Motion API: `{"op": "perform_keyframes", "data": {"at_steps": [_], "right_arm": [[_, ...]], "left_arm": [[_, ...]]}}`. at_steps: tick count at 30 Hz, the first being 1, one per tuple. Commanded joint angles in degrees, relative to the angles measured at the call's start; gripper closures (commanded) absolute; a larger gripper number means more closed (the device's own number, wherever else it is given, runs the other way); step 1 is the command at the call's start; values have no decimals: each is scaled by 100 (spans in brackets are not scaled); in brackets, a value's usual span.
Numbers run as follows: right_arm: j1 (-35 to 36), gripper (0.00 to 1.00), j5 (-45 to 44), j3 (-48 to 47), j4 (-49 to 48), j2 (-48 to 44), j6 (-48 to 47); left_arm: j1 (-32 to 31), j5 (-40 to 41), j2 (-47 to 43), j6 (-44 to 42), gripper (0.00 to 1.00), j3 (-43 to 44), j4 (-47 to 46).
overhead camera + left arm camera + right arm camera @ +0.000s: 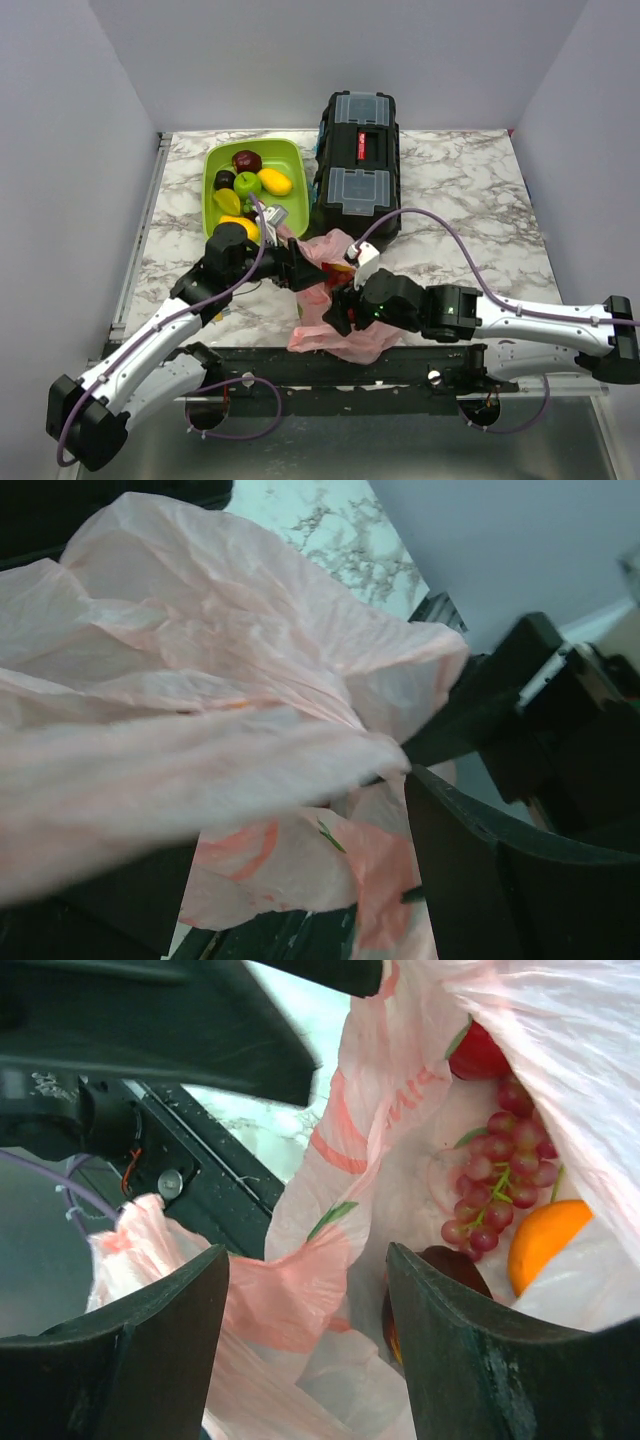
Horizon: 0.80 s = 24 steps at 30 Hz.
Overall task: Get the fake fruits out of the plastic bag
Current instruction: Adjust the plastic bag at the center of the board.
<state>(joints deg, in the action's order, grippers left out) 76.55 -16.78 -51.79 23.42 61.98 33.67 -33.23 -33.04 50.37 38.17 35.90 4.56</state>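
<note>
Right end effector gapes in plastic bag: steer upper-right onto grape bunch; left end effector, released, straddles it.

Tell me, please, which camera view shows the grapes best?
The right wrist view: the grapes lie in plain sight inside the open bag, beside an orange. In the top view the bag hides them; the left wrist view shows only crumpled bag film.

Top camera looks down from high behind; wrist cameras sit close — all share the plastic bag.
</note>
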Motion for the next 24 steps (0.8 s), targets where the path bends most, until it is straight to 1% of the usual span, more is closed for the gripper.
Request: {"op": "perform_keyframes", "data": {"at_steps": [1,3,4,5,6,7,8,9,11,12,13,14,15,17,21,24], "right_arm": [[30,33,-214,33,-260,398,201],[52,38,-264,183,-551,833,282],[64,46,-267,214,-672,1072,316],[121,57,-236,199,-783,1347,313],[204,74,-225,156,-933,1572,319],[308,81,-235,108,-1055,1815,363],[372,85,-160,83,-1275,1995,387],[391,85,-17,53,-1477,2185,388],[428,83,147,-84,-1620,2414,427],[437,78,149,-110,-1630,2432,449],[439,71,141,-92,-1663,2376,471],[428,58,155,-48,-1726,2270,490],[435,49,231,-12,-1784,2175,438],[436,40,414,-44,-1682,1901,382],[437,33,610,-22,-1425,1032,451],[439,30,578,-191,-909,486,526]], "left_arm": [[18,-489,-609,-307,20,195,442],[13,-289,-767,-446,17,295,661],[21,-135,-776,-516,17,345,811],[22,153,-743,-553,17,466,1021],[24,427,-684,-565,17,583,1301],[41,670,-634,-586,18,705,1482],[47,840,-621,-600,19,771,1621],[51,1019,-675,-601,19,772,1642],[79,1235,-958,-592,19,673,1541],[91,1238,-1124,-585,18,628,1500],[107,1198,-1284,-606,16,591,1451],[121,1134,-1410,-642,15,570,1422],[120,1075,-1544,-664,13,561,1421],[121,889,-1742,-737,12,566,1449],[127,421,-1990,-884,11,550,1463],[124,78,-2188,-930,11,399,1346]]}}
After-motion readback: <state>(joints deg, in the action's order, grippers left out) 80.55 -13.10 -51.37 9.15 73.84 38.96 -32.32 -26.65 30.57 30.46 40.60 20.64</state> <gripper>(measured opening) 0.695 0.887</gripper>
